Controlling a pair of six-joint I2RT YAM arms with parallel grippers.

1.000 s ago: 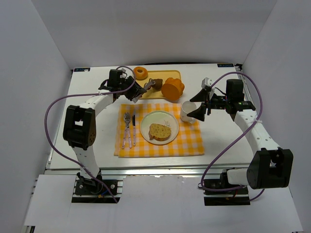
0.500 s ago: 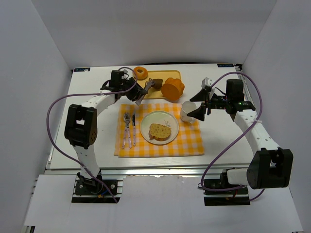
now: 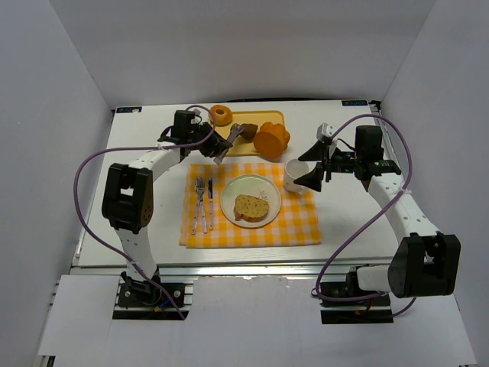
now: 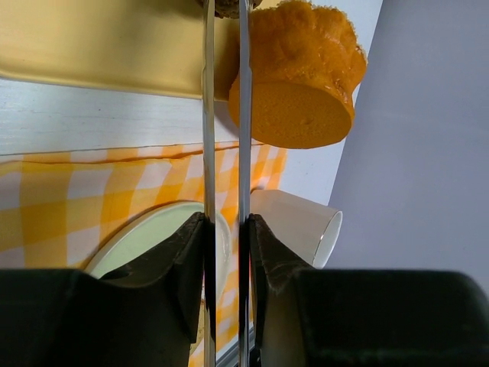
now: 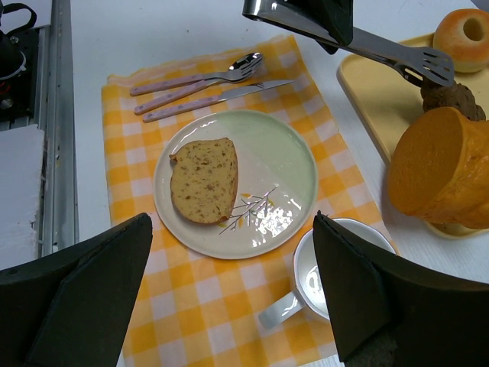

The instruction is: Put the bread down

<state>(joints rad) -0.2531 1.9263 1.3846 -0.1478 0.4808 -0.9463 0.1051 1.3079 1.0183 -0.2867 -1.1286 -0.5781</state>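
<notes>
Over at the back of the table, on the yellow tray (image 3: 260, 117), is where the action is. The left gripper (image 3: 208, 142) is clamped on a pair of metal tongs (image 3: 229, 140), squeezing the two blades until there's only a thin gap between them in the wrist view. The tips sit right at a small brown roll (image 3: 247, 131). I honestly can't tell if they've got hold of it, because the wrist view cuts the roll off at the top edge. The roll is right up against the big orange loaf (image 3: 271, 140) on the same tray.

There's also a bread slice (image 3: 250, 206) lying flat, a bit off-centre, on the plate (image 3: 252, 180) in the middle of the checked cloth (image 3: 298, 222). So my guess is the roll is the bread being fetched, headed for the bare part of that plate.

The right gripper (image 3: 312, 179) hangs with its fingers spread wide and nothing in them, just beside the cup (image 3: 295, 174).

If I were driving, I'd make sure the tips bracket the roll's middle, not its edge. Hold the squeeze steady and lift straight up before swinging, so it doesn't drag on the loaf. Then get low over the plate before easing off. It's a round thing in smooth tongs, so it could easily squirt out.
</notes>
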